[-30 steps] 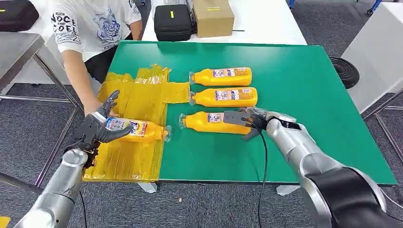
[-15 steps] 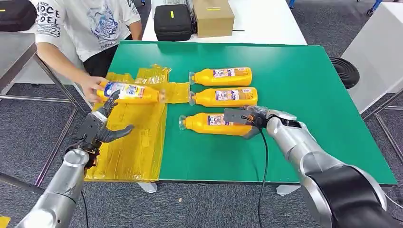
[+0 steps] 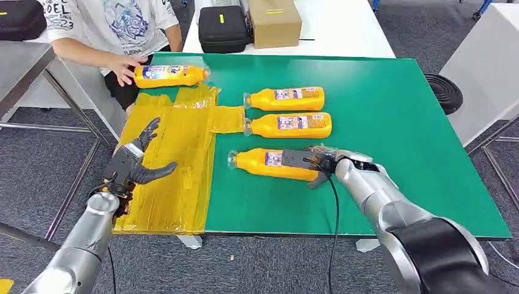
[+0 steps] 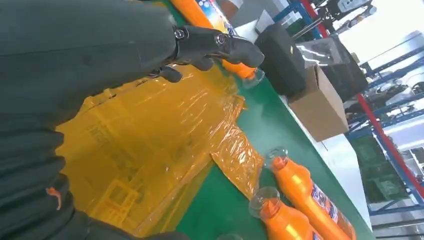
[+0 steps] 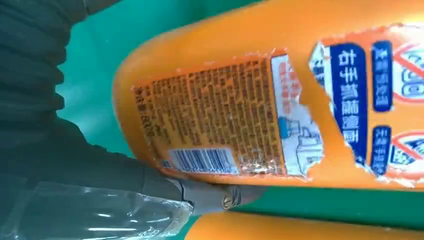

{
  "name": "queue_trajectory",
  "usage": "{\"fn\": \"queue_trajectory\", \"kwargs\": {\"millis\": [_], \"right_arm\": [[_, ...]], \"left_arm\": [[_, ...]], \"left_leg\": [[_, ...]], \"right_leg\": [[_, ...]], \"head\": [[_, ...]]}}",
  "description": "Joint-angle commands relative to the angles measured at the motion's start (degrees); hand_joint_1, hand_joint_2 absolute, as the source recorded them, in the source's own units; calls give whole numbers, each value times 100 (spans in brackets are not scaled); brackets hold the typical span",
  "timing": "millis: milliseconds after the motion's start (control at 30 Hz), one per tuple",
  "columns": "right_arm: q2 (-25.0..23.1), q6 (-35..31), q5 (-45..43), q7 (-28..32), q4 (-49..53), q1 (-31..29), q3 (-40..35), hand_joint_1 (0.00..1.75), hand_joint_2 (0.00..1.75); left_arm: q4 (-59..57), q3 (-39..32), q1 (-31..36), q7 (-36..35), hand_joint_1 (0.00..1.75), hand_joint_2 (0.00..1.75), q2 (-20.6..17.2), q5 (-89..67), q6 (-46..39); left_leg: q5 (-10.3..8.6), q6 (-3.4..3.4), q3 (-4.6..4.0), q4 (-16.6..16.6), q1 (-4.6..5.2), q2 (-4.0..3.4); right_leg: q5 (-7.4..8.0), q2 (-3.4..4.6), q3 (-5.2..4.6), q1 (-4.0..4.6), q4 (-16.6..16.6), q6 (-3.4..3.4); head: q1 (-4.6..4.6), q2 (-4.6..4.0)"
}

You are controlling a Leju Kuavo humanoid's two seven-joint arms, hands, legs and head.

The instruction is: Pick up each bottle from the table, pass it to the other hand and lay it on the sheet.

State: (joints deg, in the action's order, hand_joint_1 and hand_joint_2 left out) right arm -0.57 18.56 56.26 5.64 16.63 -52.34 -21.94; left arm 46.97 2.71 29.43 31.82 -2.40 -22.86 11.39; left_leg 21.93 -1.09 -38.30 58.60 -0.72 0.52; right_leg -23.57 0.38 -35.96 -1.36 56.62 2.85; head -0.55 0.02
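Three orange bottles lie on the green table (image 3: 392, 104): a far one (image 3: 284, 98), a middle one (image 3: 287, 124) and the nearest (image 3: 269, 162). My right hand (image 3: 313, 163) is open around the nearest bottle's base end, fingers at the far side and thumb (image 5: 210, 192) at the near side; its label (image 5: 250, 100) faces the wrist camera. The bottle still lies on the table. My left hand (image 3: 131, 164) hovers with fingers spread and empty over the left edge of the crinkled yellow sheet (image 3: 174, 159) (image 4: 150, 140). A person's hand holds another bottle (image 3: 168, 75) at the table's far left corner.
The person sits at the far left of the table beside a grey side table (image 3: 18, 61). A black case (image 3: 221, 27) and a cardboard box (image 3: 274, 21) stand on the white table beyond. A round black object (image 3: 444, 92) lies on the floor to the right.
The person lifted the bottle off the sheet from my left hand and carried it to the far left corner. My left hand stays open. My right hand stayed open around the nearest bottle, nudging it slightly left.
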Motion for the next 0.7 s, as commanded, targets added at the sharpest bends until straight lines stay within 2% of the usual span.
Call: {"fn": "queue_trajectory", "kwargs": {"millis": [33, 67, 100, 133, 167, 200, 233, 267, 400, 467, 500, 633, 667, 700], "right_arm": [[-54, -77, -39, -14, -328, -109, -49, 3, 175], [-37, -114, -43, -15, -325, -110, -36, 9, 175], [-29, -132, -33, -2, -322, -114, -39, 23, 175], [-14, -155, -39, 12, -310, -116, -27, 56, 175], [-5, -155, -40, 21, -309, -124, -25, 119, 175], [3, -157, -30, 27, -304, -139, -34, 148, 175], [9, -161, -26, 36, -300, -148, -37, 155, 175], [9, -161, -26, 36, -300, -148, -37, 171, 175], [18, -185, -4, 102, -278, -176, -54, 175, 175], [35, -275, -5, 215, -249, -148, -46, 175, 175], [42, -315, -8, 253, -245, -141, -39, 175, 175], [42, -815, -165, 712, -139, -66, 182, 175, 175], [32, -937, -248, 812, -100, -43, 284, 175, 175], [32, -944, -247, 814, -101, -44, 285, 175, 175]], "left_arm": [[-508, 169, 283, -15, 0, 175, 33, -13, 16], [-526, 181, 288, -4, 0, 175, 32, -12, 19], [-544, 188, 298, 1, 0, 175, 31, -9, 19], [-559, 189, 302, 4, 0, 175, 28, -6, 20], [-568, 188, 303, 7, 0, 175, 26, -3, 20], [-576, 183, 300, 10, 0, 175, 18, 3, 22], [-583, 178, 298, 12, 0, 175, 11, 6, 22], [-583, 178, 298, 12, 0, 175, 11, 6, 22], [-591, 167, 308, 18, 0, 175, 10, 16, 6], [-593, 166, 304, 17, 0, 175, 8, 11, -20], [-587, 161, 290, 20, 0, 175, 4, 15, -29], [-416, 78, 110, 27, 0, 175, -36, 77, -106], [-375, 51, 56, 22, 0, 175, -51, 93, -132], [-381, 45, 31, 23, 0, 175, -69, 92, -134]], "left_leg": [[9, 1, 23, -1, -2, 4], [7, 1, 18, -2, -3, 3], [14, 1, 34, -1, -3, 3], [8, 1, 22, -1, -1, 5], [5, 1, 14, -2, -2, 4], [12, 1, 30, 0, -2, 6], [7, 1, 19, -1, -2, 5], [5, 1, 14, -1, -1, 3], [20, 1, 47, 2, -3, 1], [4, 1, 12, -1, -1, 3], [12, 1, 29, 1, -2, 4], [22, 2, 48, 2, -3, 4], [9, 1, 20, -1, -2, 1], [17, 2, 39, -3, -1, -3]], "right_leg": [[-11, -10, 26, 4, -2, -11], [-7, -8, 21, 5, -4, -10], [-15, -11, 38, 6, -4, -15], [-10, -11, 26, 4, -2, -11], [-7, -9, 17, 4, -3, -9], [-15, -13, 34, 5, -2, -14], [-9, -11, 23, 4, -2, -11], [-7, -8, 17, 3, -2, -9], [-21, -11, 51, 8, 0, -21], [-6, -8, 15, 3, -2, -9], [-14, -12, 33, 5, -1, -15], [-24, -15, 54, 8, -1, -22], [-10, -7, 22, 4, -3, -11], [-17, -6, 41, 5, -4, -16]], "head": [[0, 0], [0, 0], [0, 0], [0, 0], [0, 0], [0, 0], [0, 0], [0, 0], [0, 0], [0, 0], [0, 0], [0, 0], [0, 0], [0, 0]]}}
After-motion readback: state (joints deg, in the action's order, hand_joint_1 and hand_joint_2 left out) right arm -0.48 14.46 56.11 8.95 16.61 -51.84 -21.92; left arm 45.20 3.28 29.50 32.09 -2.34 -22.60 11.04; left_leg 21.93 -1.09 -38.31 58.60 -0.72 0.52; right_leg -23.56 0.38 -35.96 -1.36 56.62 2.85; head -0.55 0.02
